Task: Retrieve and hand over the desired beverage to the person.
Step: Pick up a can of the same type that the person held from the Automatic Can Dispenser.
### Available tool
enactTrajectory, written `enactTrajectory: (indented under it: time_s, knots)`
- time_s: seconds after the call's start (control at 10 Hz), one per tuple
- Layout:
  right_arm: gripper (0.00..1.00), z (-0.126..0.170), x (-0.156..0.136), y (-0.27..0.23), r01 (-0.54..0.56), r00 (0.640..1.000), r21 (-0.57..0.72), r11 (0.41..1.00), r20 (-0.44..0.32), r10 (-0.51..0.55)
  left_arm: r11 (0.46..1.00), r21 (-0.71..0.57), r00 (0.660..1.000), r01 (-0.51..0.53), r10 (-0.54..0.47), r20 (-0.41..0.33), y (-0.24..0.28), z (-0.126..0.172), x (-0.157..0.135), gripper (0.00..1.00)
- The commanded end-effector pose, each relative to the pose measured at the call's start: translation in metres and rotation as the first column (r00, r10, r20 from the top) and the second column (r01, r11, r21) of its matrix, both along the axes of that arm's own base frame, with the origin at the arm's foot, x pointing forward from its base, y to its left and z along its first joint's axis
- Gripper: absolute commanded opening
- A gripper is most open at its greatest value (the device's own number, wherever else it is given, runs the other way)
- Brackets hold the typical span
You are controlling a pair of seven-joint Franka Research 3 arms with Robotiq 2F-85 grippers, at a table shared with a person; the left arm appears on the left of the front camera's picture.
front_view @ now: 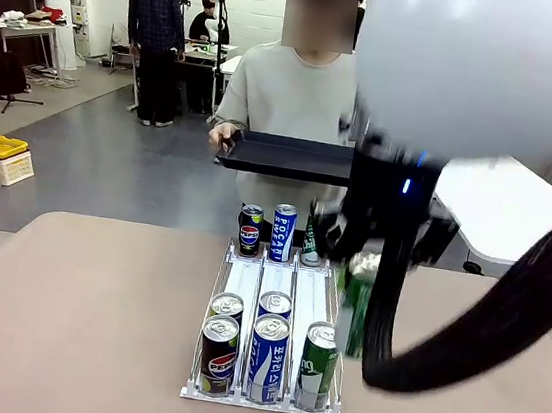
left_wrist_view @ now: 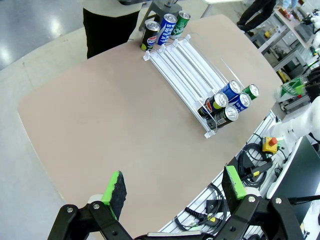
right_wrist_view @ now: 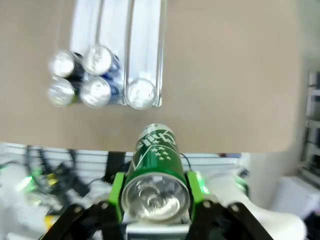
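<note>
Right pincer (right_wrist_view: 156, 192) holding green can (right_wrist_view: 156, 157), left pincer (left_wrist_view: 174, 184) wide, Pepsi can (front_view: 250, 232), Pocari can (front_view: 283, 230)

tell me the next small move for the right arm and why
Probably carry the green can forward to the black tray the person holds beyond the rack: the right jaws are shut on it, clear of the table.

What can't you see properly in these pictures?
- Front view: the right arm covers one end of the black tray and part of the person holding it.
- Front view: the green can is blurred, its print unreadable.
- Right wrist view: the cans in the rack are blurred, seen from above; labels hidden.
- Left wrist view: the top edge cuts off the person.
</note>
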State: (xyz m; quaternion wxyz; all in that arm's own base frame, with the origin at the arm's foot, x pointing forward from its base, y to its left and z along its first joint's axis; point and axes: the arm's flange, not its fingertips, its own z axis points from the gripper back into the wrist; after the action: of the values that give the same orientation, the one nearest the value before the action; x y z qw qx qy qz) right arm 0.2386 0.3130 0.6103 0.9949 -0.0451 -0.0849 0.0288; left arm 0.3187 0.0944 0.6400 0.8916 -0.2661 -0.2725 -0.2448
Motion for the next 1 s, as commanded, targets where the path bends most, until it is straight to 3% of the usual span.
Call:
enactTrajectory:
  time_s: [0.0, 0.2, 0.4, 0.6, 0.9]
  knots:
    - [0.00, 0.060, 0.019, 0.020, 0.039, 0.997, -0.002, 0.999, 0.073, -0.039, 1.000, -0.005, 1.000, 0.014, -0.014, 0.004, 0.003, 0.001, -0.001, 1.00]
    - [0.00, 0.119, 0.030, 0.028, 0.066, 0.986, 0.051, 0.997, 0.148, -0.073, 1.000, -0.005, 1.000, 0.014, -0.014, 0.004, 0.003, 0.001, -0.001, 1.00]
    - [0.00, 0.143, 0.055, 0.034, 0.090, 0.976, 0.076, 0.993, 0.191, -0.103, 1.000, -0.005, 1.000, 0.014, -0.014, 0.004, 0.003, 0.001, -0.001, 1.00]
    - [0.00, 0.141, 0.092, 0.029, 0.116, 0.974, 0.091, 0.989, 0.184, -0.131, 1.000, -0.005, 1.000, 0.014, -0.014, 0.004, 0.003, 0.001, -0.001, 1.00]
    - [0.00, 0.132, 0.125, 0.016, 0.131, 0.981, 0.141, 0.981, 0.125, -0.149, 1.000, -0.005, 1.000, 0.014, -0.014, 0.004, 0.003, 0.001, -0.001, 1.00]
